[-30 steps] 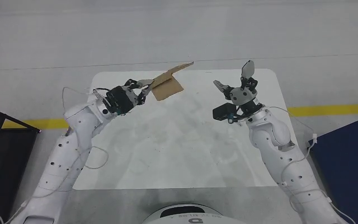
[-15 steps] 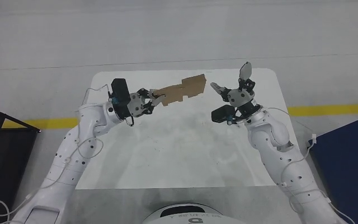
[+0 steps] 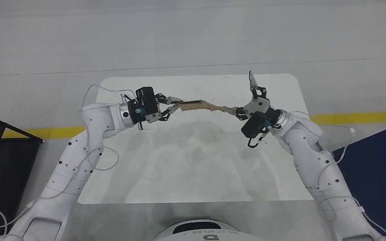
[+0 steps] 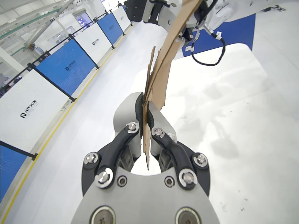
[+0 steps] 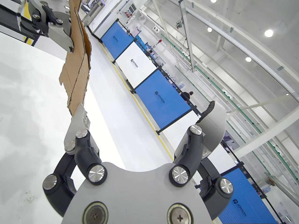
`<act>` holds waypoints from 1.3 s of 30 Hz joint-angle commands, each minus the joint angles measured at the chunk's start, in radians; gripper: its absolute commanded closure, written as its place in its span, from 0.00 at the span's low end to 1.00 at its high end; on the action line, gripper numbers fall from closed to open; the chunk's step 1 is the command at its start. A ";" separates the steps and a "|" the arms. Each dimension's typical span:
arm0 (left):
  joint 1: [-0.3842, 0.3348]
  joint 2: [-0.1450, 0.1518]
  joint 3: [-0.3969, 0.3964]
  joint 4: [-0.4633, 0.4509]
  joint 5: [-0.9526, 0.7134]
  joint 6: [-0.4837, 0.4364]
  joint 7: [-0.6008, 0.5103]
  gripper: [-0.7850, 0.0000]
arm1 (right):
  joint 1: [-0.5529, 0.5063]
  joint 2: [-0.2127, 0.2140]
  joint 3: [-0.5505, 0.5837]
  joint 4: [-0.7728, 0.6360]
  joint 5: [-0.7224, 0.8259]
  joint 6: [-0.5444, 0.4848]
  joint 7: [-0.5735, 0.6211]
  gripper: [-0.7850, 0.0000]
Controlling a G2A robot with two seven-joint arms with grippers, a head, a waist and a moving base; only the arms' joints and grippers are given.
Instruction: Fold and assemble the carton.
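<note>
The carton [image 4: 160, 80] is matt brown cardboard, the left gripper [image 4: 145, 108] satin metal with black pads [image 4: 139, 108], the table [image 3: 181, 162] smooth white.

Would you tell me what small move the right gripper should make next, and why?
Probably ease the right gripper toward the carton so its free end slides between the fingers. The left gripper is shut on the other end, holding it above the table, while the right gripper is open and the free end only meets one fingertip.
</note>
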 commanded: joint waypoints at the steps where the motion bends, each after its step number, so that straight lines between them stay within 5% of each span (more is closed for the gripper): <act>1: 0.005 0.004 -0.013 0.005 0.013 0.010 0.016 1.00 | 0.009 -0.001 -0.003 0.003 0.015 -0.002 0.001 0.00; 9: 0.014 0.016 -0.036 -0.002 0.056 0.015 0.059 1.00 | 0.060 -0.005 -0.056 0.010 0.015 -0.087 0.011 0.05; 16: 0.023 0.025 -0.066 0.002 0.104 0.067 0.072 1.00 | 0.035 -0.003 -0.005 -0.012 0.072 -0.026 0.028 0.08; 23: 0.026 0.028 -0.030 -0.006 0.151 0.054 0.114 1.00 | 0.050 -0.003 -0.070 -0.027 0.000 -0.104 0.072 0.05; 26: 0.019 0.031 -0.016 -0.004 0.191 0.047 0.120 1.00 | 0.082 -0.007 -0.103 -0.011 -0.011 -0.121 0.082 0.15; 31: 0.012 0.038 -0.012 0.005 0.230 0.042 0.144 1.00 | 0.120 -0.009 -0.134 0.009 -0.039 -0.172 0.111 0.50; 34: 0.009 0.040 -0.005 0.007 0.245 0.042 0.163 1.00 | 0.134 -0.008 -0.143 0.016 -0.040 -0.204 0.125 0.62; 39: 0.008 0.043 0.009 0.009 0.257 0.048 0.178 1.00 | 0.157 -0.005 -0.165 0.021 -0.057 -0.293 0.157 0.62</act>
